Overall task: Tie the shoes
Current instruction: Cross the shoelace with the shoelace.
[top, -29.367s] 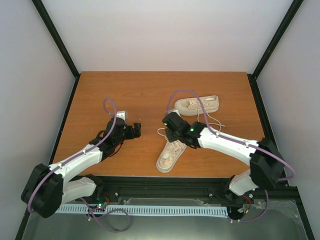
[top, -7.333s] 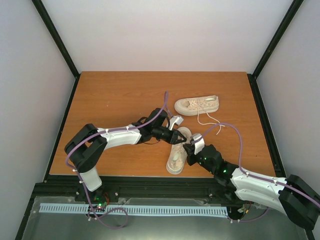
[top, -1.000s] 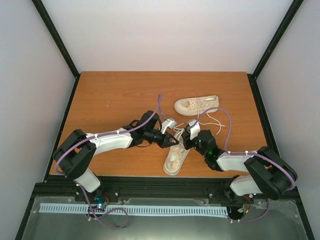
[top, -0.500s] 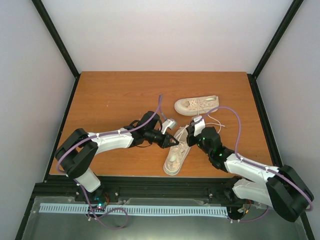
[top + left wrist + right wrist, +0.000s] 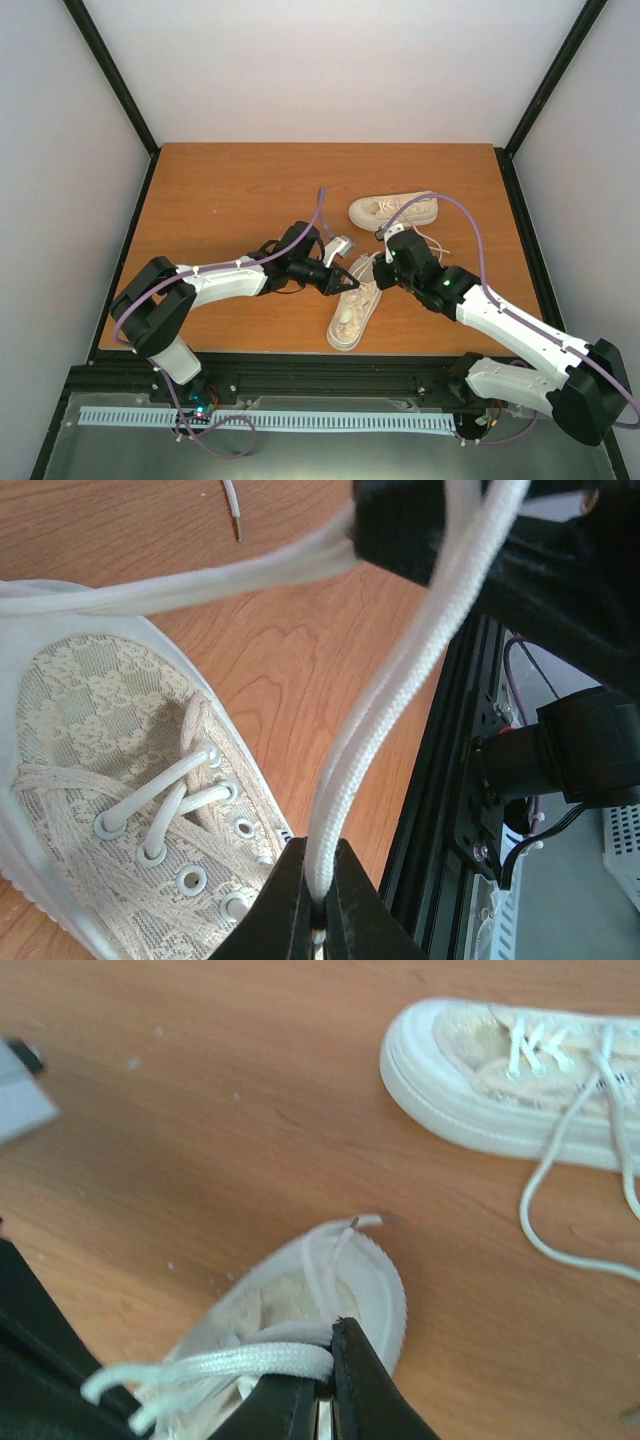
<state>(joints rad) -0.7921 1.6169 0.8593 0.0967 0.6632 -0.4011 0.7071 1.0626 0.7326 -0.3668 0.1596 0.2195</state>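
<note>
Two cream shoes lie on the wooden table [image 5: 220,190]. The near shoe [image 5: 350,312] points its toe away from me; the far shoe [image 5: 393,210] lies sideways behind it. My left gripper [image 5: 352,282] is shut on a loop of the near shoe's white lace [image 5: 400,700], which rises taut from its jaws [image 5: 320,895] above the eyelets of the near shoe [image 5: 90,780]. My right gripper [image 5: 384,268] hangs over the same shoe's toe [image 5: 385,1280], with its jaws [image 5: 325,1380] shut on another strand of lace [image 5: 230,1363]. The two grippers nearly touch.
The far shoe [image 5: 470,1090] has loose laces [image 5: 545,1210] trailing on the table toward the right. A lace tip [image 5: 233,500] rests on the wood. The black frame rail [image 5: 450,810] runs along the near table edge.
My right gripper has closed on the lace, and its arm has swung out to the right. The left gripper has moved over to the near shoe and closed on its lace.
</note>
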